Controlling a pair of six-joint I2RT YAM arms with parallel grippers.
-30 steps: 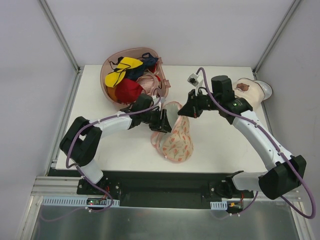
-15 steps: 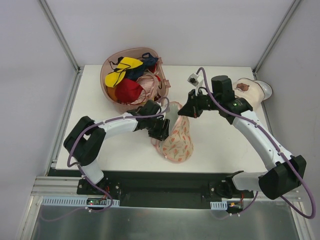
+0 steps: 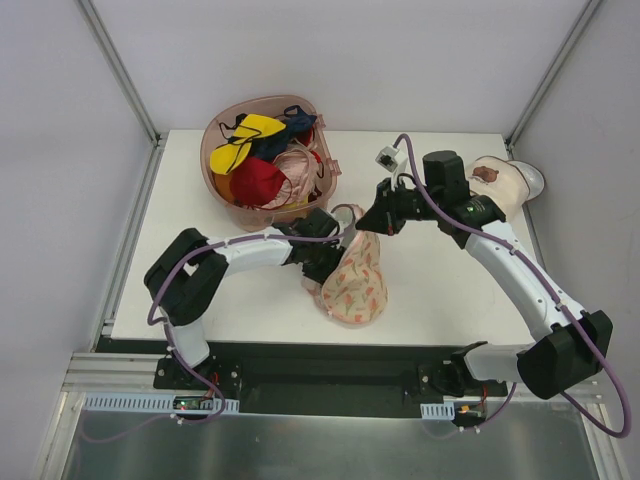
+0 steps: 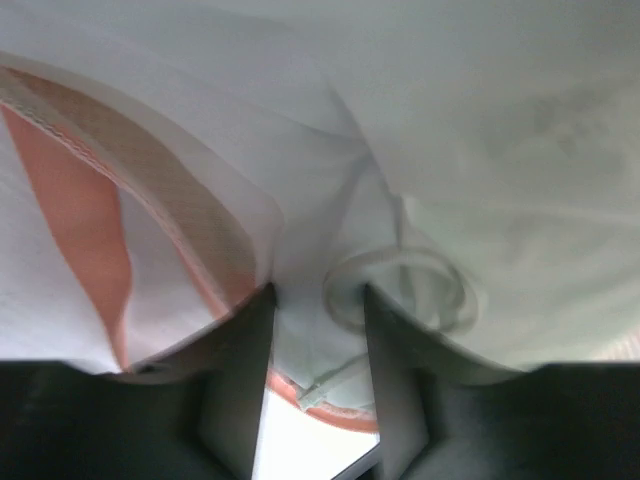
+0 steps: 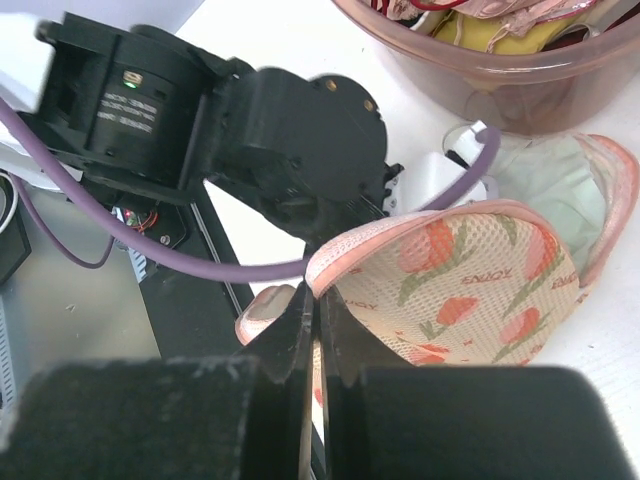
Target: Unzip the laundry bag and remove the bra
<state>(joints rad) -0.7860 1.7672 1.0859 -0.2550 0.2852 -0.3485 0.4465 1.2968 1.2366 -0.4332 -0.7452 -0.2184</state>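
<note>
My right gripper [image 5: 315, 300] is clamped tight on the pink edging [image 5: 400, 235] of the laundry bag [image 3: 358, 285] and holds that rim up off the table [image 3: 440, 290]. I judge this is so that the mouth gapes and the pouch hangs as a cone my other arm can reach into. The mouth is already unzipped and wide. My left gripper [image 4: 318, 295] is pushed into that opening from the side, its jaws partway apart with pale cloth lying in the gap. Whether they bite the cloth or only straddle it, I cannot tell. The bra [image 4: 500, 130] sits inside the bag, up against the lifted rim. It is a smooth, mint-white sheet filling my left wrist view, with a clear strap ring [image 4: 400, 258] resting just by one finger. From the right wrist a pale green fold of it shows at the mouth. The bag itself is cream mesh with orange-pink tulips, soft and slumping, so I expect it to drag along unless the right hold stays firm.
</note>
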